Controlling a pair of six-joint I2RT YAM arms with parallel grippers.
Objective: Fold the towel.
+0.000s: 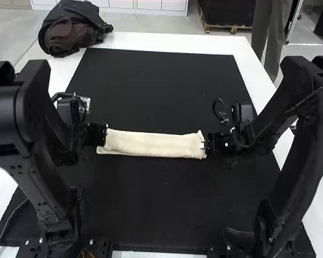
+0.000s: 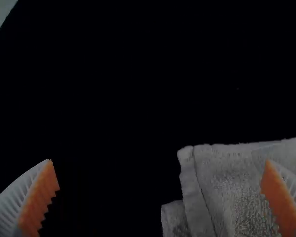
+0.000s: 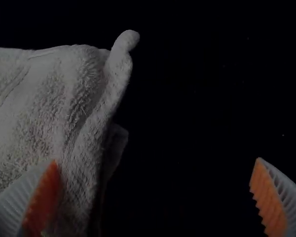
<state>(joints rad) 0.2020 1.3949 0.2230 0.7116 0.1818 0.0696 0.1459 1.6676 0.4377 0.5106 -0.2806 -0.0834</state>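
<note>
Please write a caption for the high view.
Cream towel, folded into a strip, lies between the left arm and right arm.

Room beyond the towel [image 1: 156, 145]; left arm [image 1: 42, 185] and right arm [image 1: 304, 166] flanking.

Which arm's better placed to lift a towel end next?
Probably the right. The right gripper is open astride the towel's curled-up edge; the left gripper is open too, but the towel edge there looks flatter.

High: above and behind my arms [image 1: 37, 177], looking forward and down, farthest off.
Left wrist: close, looking down at the towel's [image 2: 232, 187] left end.
Right wrist: close, looking down at its right end.
Shared: high sees both ends too.
</note>
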